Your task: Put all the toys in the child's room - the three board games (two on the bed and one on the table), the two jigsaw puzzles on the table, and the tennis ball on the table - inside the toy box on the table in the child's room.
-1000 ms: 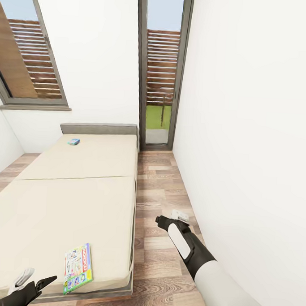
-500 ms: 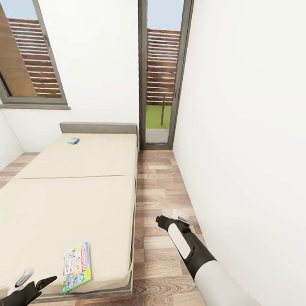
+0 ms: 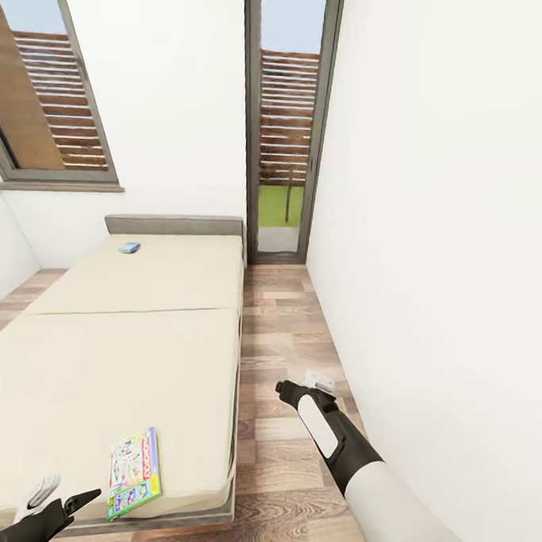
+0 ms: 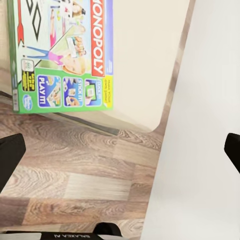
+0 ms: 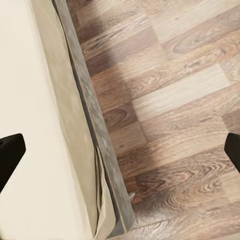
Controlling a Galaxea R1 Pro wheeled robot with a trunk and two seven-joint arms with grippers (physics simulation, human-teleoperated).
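While I stand at the foot of the bed, this is what lies before me.

Bed (image 3: 139, 359): low and wide, beige two-part mattress, grey headboard (image 3: 174, 225) against the far white wall between the window (image 3: 50, 92) and the glass door.

Monopoly box (image 3: 135, 473): the white-and-green board game lies flat on the mattress near the foot corner on my side, close to the edge; my left wrist camera reads its lettering plainly (image 4: 62, 52).

Blue board game (image 3: 129, 248): small, flat on the far half of the mattress, just short of the headboard, well apart from the Monopoly box.

My left claw (image 3: 56, 502): low at the foot of the bed, near the Monopoly box but not touching it; its two fingers (image 4: 10, 157) stand spread wide, with nothing between them.

My right claw (image 3: 306, 386): held out over the wood floor (image 3: 284, 327) in the aisle between bed and right wall; fingertips (image 5: 10, 152) parted wide, pinching nothing, the bed's edge and floorboards beneath them.

Glass door (image 3: 287, 121): tall and narrow, at the end of the aisle.
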